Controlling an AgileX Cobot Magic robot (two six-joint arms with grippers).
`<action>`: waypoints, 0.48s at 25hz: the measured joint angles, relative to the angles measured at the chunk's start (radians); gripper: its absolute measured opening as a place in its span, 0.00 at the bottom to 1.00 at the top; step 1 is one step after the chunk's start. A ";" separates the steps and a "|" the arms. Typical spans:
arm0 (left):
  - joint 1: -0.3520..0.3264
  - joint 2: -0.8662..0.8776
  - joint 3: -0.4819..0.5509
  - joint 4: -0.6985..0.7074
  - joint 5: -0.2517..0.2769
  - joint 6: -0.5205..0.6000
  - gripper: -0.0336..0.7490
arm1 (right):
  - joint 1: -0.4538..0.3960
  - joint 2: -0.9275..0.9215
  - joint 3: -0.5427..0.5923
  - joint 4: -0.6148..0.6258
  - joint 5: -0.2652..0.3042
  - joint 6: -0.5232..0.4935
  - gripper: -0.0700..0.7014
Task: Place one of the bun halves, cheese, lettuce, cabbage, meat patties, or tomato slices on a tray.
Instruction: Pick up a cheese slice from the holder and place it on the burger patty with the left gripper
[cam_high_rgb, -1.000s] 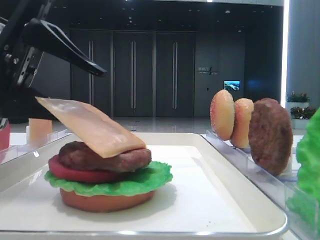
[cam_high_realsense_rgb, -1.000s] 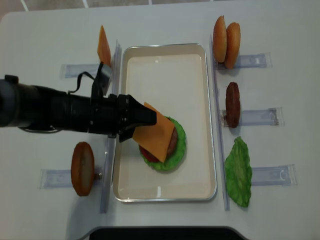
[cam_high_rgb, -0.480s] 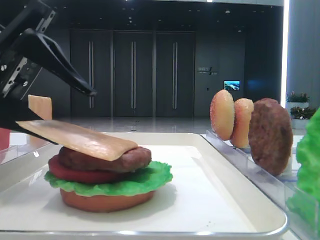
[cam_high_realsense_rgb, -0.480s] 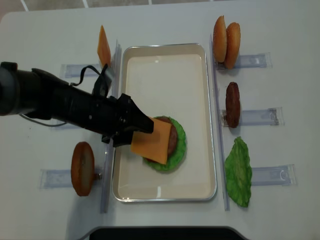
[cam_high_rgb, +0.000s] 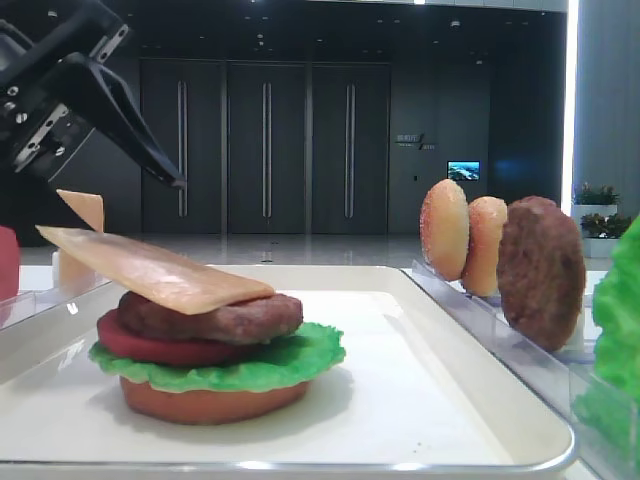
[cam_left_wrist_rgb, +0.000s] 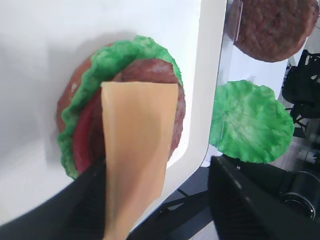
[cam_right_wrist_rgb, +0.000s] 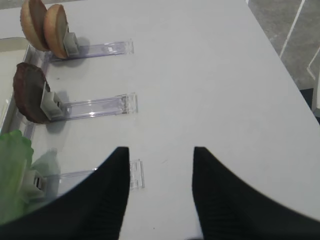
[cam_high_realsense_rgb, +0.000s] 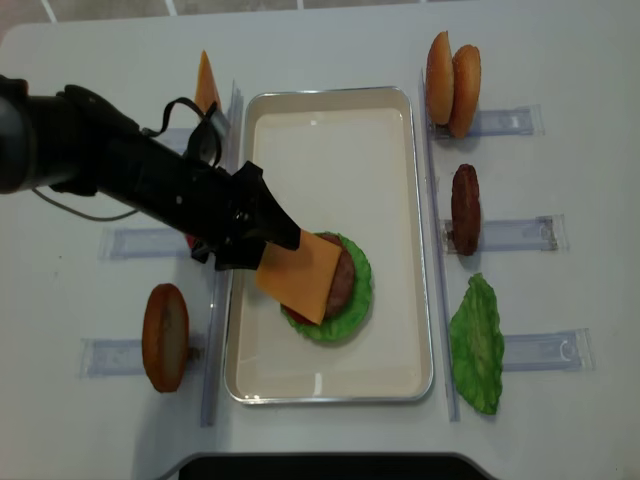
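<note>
Now cheese (cam_high_rgb: 150, 270) resting tilted on patty (cam_high_rgb: 215, 318), left jaws spread above, released

Legible text, labels, brands, numbers: I find none I can read in any view; the wall sign (cam_high_rgb: 414, 142) on the dark panelling behind the table carries pale lettering, too small and blurred for me to make out; the small lit screen (cam_high_rgb: 463, 171) just below and right of it shows only a bluish picture, no characters that I can tell.
</note>
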 joint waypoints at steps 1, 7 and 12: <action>-0.006 0.000 -0.011 0.018 0.000 -0.016 0.62 | 0.000 0.000 0.000 0.000 0.000 0.000 0.47; -0.098 0.000 -0.076 0.104 -0.017 -0.121 0.62 | 0.000 0.000 0.000 0.000 0.000 0.000 0.47; -0.181 0.004 -0.114 0.170 -0.047 -0.198 0.62 | 0.000 0.000 0.000 0.000 0.000 0.000 0.47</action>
